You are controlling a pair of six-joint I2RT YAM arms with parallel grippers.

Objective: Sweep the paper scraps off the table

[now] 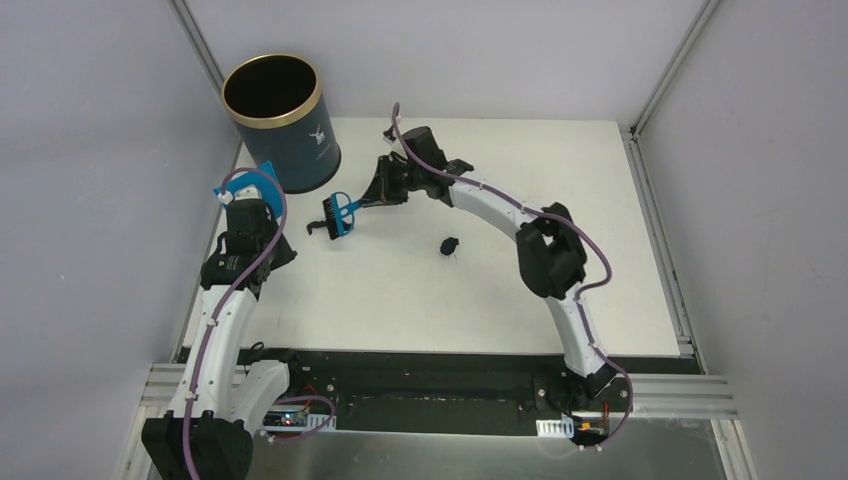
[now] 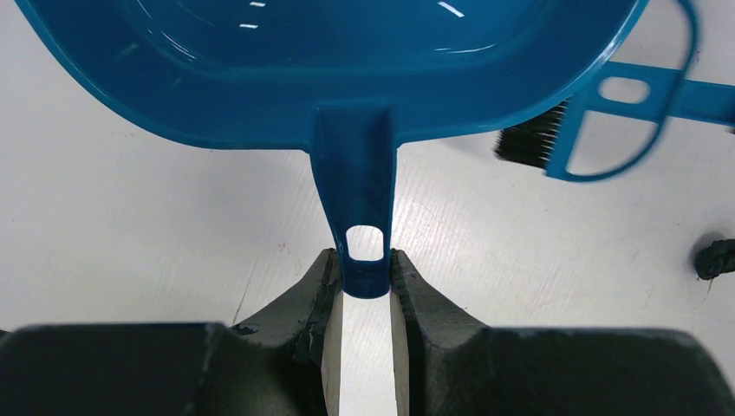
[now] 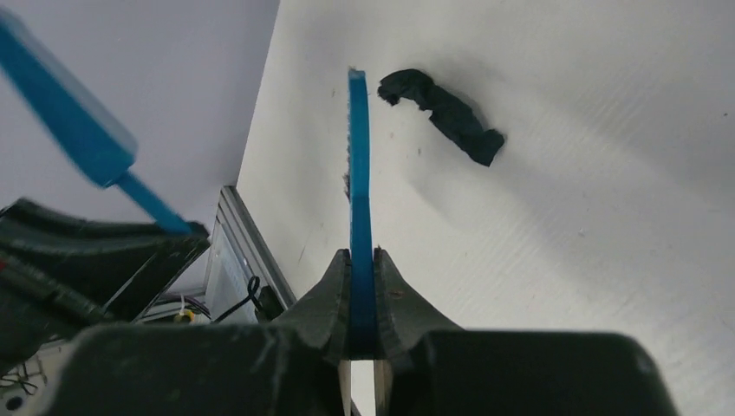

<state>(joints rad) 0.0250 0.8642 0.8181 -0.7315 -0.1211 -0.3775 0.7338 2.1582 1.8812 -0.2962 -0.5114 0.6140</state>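
Observation:
One paper scrap (image 1: 450, 245), black and crumpled, lies mid-table (image 1: 450, 310); it also shows in the left wrist view as a scrap (image 2: 715, 257) at the right edge, and in the right wrist view another, longer scrap (image 3: 446, 113) shows beyond the brush. My left gripper (image 1: 252, 200) (image 2: 364, 277) is shut on the handle of the blue dustpan (image 2: 347, 69) (image 1: 264, 177), near the table's back left. My right gripper (image 1: 377, 197) (image 3: 361, 260) is shut on the handle of the blue brush (image 1: 340, 213) (image 3: 358, 173). The brush's black bristles (image 2: 530, 143) hang just right of the dustpan.
A dark blue gold-rimmed bin (image 1: 280, 120) stands at the back left corner, right behind the dustpan. Grey walls enclose the table on three sides. The black front edge (image 1: 430, 360) runs between the arm bases.

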